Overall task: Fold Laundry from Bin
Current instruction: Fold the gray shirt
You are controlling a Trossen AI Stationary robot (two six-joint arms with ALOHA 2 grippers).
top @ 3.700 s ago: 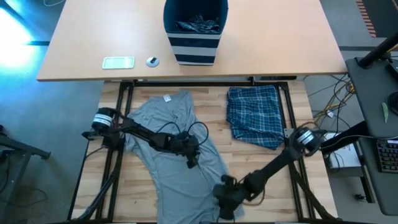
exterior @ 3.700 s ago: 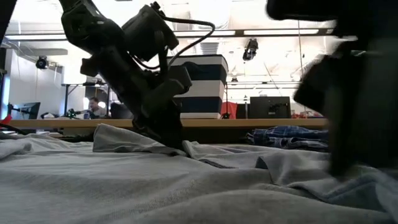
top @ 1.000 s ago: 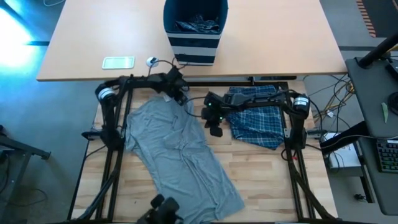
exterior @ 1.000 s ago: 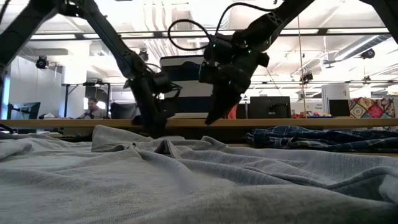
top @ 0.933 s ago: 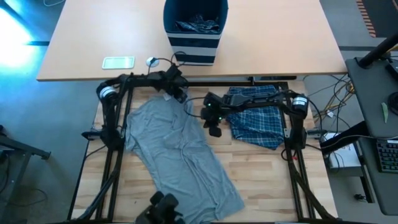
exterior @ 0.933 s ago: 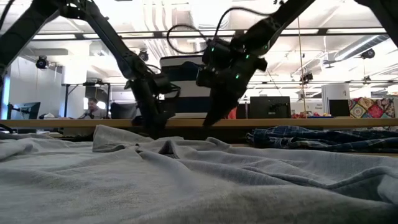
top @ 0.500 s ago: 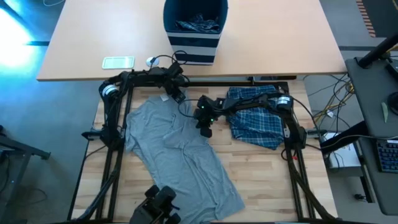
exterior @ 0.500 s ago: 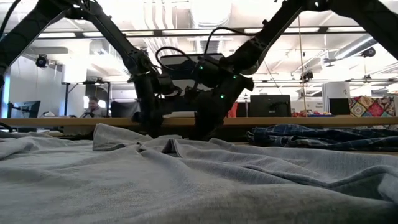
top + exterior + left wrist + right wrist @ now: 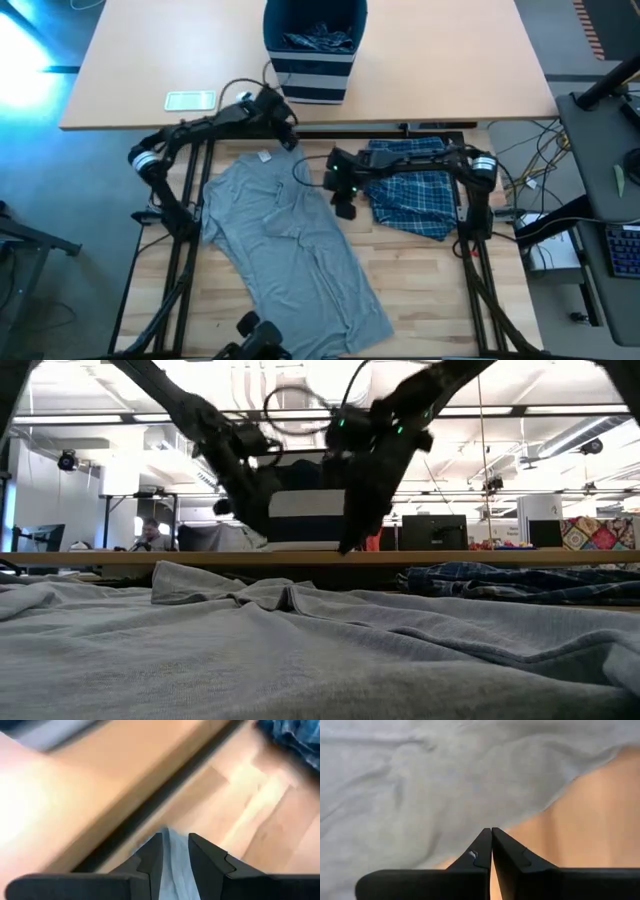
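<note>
Laundry: three pieces in view, at three stages.
Grey T-shirt [image 9: 285, 235]: spread flat but rumpled on the slatted desk [image 9: 420, 290], running aslant from the far left toward the near middle; its right side and sleeve already folded in, by the look of it.
Plaid piece [image 9: 410, 185]: lies flat on the desk's right side, out of the bin and, I judge, folded.
Bin [image 9: 313, 45]: stands on the far tan desk [image 9: 130, 70], with dark cloth [image 9: 318, 40] showing inside, so more is left to unload.
Left pincer [image 9: 281, 128]: raised above the shirt's far edge near the bin; its wrist view shows a narrow gap with a strip of pale grey cloth pinched between the fingers [image 9: 150, 855].
Right pincer [image 9: 343, 203]: over the shirt's right edge, between shirt and plaid piece, fingers pressed together and holding nothing.
Progress: early; two garments are out, the plaid piece folded and the shirt partly folded.
Remaining: smooth and finish folding the shirt, empty the bin.
</note>
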